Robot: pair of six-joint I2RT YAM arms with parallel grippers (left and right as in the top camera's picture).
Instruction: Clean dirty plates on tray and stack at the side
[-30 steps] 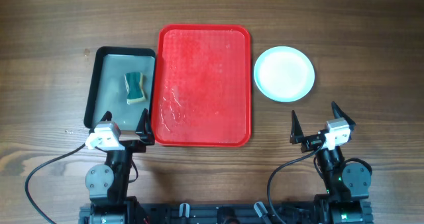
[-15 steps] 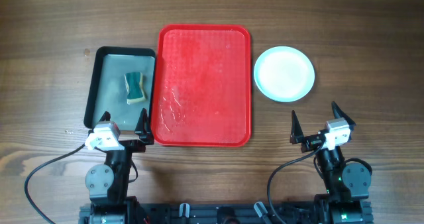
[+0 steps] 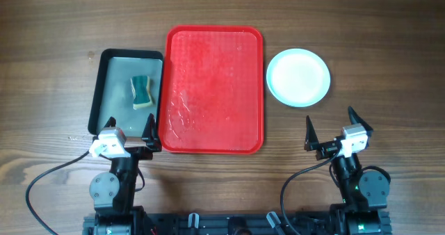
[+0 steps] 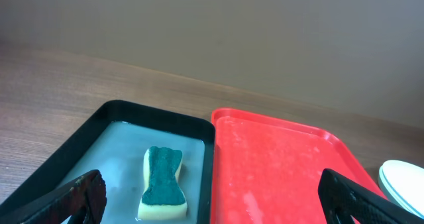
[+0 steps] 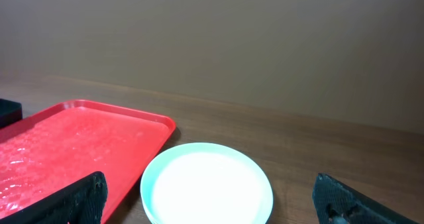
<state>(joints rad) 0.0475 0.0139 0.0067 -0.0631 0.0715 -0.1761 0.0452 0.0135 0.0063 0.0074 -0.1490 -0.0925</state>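
The red tray (image 3: 214, 89) lies in the middle of the table with wet streaks and no plate on it; it also shows in the left wrist view (image 4: 278, 168) and the right wrist view (image 5: 79, 141). A stack of plates (image 3: 298, 77) sits on the table to the tray's right, white on top with a pale turquoise rim; it shows in the right wrist view (image 5: 207, 184) too. How many plates are in the stack cannot be told. My left gripper (image 3: 125, 131) is open and empty at the near edge. My right gripper (image 3: 330, 127) is open and empty, near the stack's front.
A black-rimmed metal pan (image 3: 111, 89) holding water and a green-and-yellow sponge (image 3: 142, 91) sits left of the tray, touching it; pan rim (image 4: 209, 154) and sponge (image 4: 161, 184) show in the left wrist view. Both arm bases stand at the table's front edge.
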